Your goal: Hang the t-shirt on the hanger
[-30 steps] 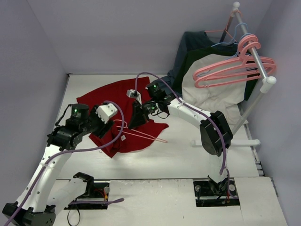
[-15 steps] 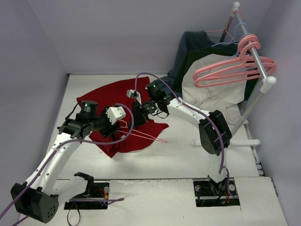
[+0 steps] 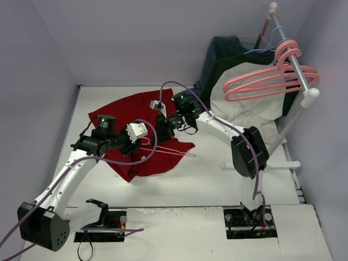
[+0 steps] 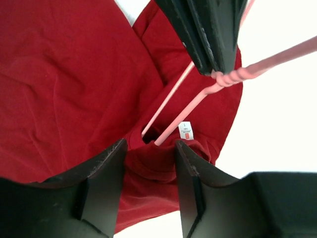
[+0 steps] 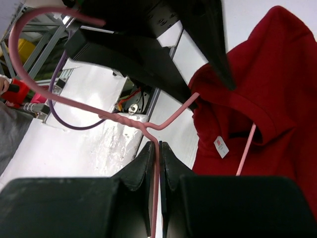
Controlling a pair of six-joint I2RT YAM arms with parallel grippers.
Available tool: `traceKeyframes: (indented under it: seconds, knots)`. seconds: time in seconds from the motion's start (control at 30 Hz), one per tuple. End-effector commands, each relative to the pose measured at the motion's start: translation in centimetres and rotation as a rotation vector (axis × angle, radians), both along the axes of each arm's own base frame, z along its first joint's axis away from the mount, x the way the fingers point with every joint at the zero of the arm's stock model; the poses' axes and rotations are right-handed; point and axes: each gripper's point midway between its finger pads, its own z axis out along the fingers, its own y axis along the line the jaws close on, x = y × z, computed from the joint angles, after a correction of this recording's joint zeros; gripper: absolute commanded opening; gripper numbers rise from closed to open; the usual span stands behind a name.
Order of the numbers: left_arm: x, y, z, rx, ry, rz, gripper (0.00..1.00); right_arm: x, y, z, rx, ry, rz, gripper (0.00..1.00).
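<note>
The deep-red t-shirt point(image 3: 128, 117) lies crumpled on the white table left of centre. My right gripper point(image 3: 161, 130) is shut on the salmon-pink hanger point(image 3: 174, 150) just below its twisted neck point(image 5: 156, 148). The curved hook point(image 5: 29, 29) sticks out past the fingers. One hanger arm runs into the shirt's neck opening point(image 4: 148, 136) beside the white label point(image 4: 185, 130). My left gripper point(image 4: 148, 151) is open, with the red collar point(image 4: 153, 163) between its fingers. It sits at the collar in the top view point(image 3: 140, 144).
A white clothes rack point(image 3: 296, 65) stands at the right with several pink hangers point(image 3: 266, 81) and a thin blue hanger point(image 3: 266, 46). A dark blue-grey garment point(image 3: 223, 49) and a cream-and-dark-green garment point(image 3: 244, 103) hang there. The rack's foot point(image 3: 261, 163) lies on the table.
My left arm has swung right and forward, bringing its open gripper to the collar. My right gripper has shifted slightly up and right with the hanger.
</note>
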Motion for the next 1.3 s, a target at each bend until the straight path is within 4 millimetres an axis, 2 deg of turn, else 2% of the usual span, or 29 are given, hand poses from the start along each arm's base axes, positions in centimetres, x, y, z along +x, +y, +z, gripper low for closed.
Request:
traceKeyframes:
  seconds: [0.0,0.03,0.07,0.13,0.33,0.47,0.5,0.57,0.67,0.73,0.87,0.9,1.0,1.07,1.1,1.13,1.17,1.2,1.23,1.27]
  knots:
    - [0.4,-1.4,0.7,-0.059,-0.035,-0.058,0.25,-0.2,-0.2,4.0,0.124,-0.043,0.086,0.00]
    - [0.5,-1.5,0.8,-0.063,-0.034,-0.061,0.07,-0.1,-0.2,4.0,0.124,-0.042,0.085,0.00]
    - [0.5,-1.6,0.9,-0.066,-0.036,-0.063,0.01,-0.1,-0.2,4.0,0.123,-0.041,0.084,0.00]
    - [0.5,-1.7,1.1,-0.075,-0.035,-0.064,0.00,0.1,-0.3,4.1,0.122,-0.040,0.079,0.00]
    - [0.6,-2.5,4.3,-0.151,-0.094,-0.079,0.00,2.0,-1.2,3.8,0.111,-0.026,0.033,0.00]
    - [0.9,-2.8,5.0,-0.196,-0.100,-0.053,0.00,3.2,-1.3,3.6,0.082,-0.026,-0.020,0.00]
    - [1.0,-2.8,5.2,-0.205,-0.103,-0.045,0.00,3.9,-1.4,3.5,0.068,-0.026,-0.048,0.08]
    - [1.3,-2.8,5.4,-0.213,-0.107,-0.024,0.00,5.1,-1.4,3.3,0.035,-0.032,-0.113,0.33]
    - [2.0,-2.2,5.9,-0.213,-0.112,0.025,0.00,8.3,-2.4,3.6,-0.024,-0.047,-0.272,0.57]
    - [2.0,-2.0,6.0,-0.202,-0.112,0.030,0.00,11.3,-3.9,4.2,-0.066,-0.076,-0.425,0.61]
    - [2.3,-1.7,5.5,-0.195,-0.101,0.063,0.00,16.3,-8.2,7.2,-0.107,-0.162,-0.726,0.63]
    - [2.4,-1.6,5.3,-0.201,-0.086,0.083,0.00,17.9,-9.8,7.1,-0.141,-0.177,-0.837,0.63]
    - [3.4,-1.2,6.0,-0.204,-0.077,0.155,0.00,19.0,-13.5,10.2,-0.170,-0.261,-1.093,0.64]
    - [3.8,-1.1,6.3,-0.212,-0.057,0.181,0.00,18.4,-14.7,10.0,-0.203,-0.270,-1.184,0.63]
    - [4.1,-1.1,6.7,-0.215,-0.059,0.193,0.00,17.7,-15.2,10.7,-0.202,-0.274,-1.233,0.60]
    - [4.5,-0.9,7.4,-0.216,-0.064,0.215,0.00,17.5,-15.9,9.4,-0.239,-0.248,-1.296,0.58]
    - [4.7,-1.0,8.0,-0.221,-0.076,0.216,0.00,17.1,-16.1,10.3,-0.227,-0.264,-1.325,0.55]
    - [5.0,-0.7,7.9,-0.217,-0.067,0.245,0.00,16.0,-16.3,9.6,-0.230,-0.213,-1.367,0.47]
    - [5.3,-0.5,8.2,-0.218,-0.068,0.268,0.00,15.3,-16.1,9.1,-0.233,-0.197,-1.396,0.46]
    - [5.7,-0.3,8.7,-0.220,-0.073,0.296,0.00,14.4,-14.8,8.6,-0.228,-0.191,-1.416,0.32]
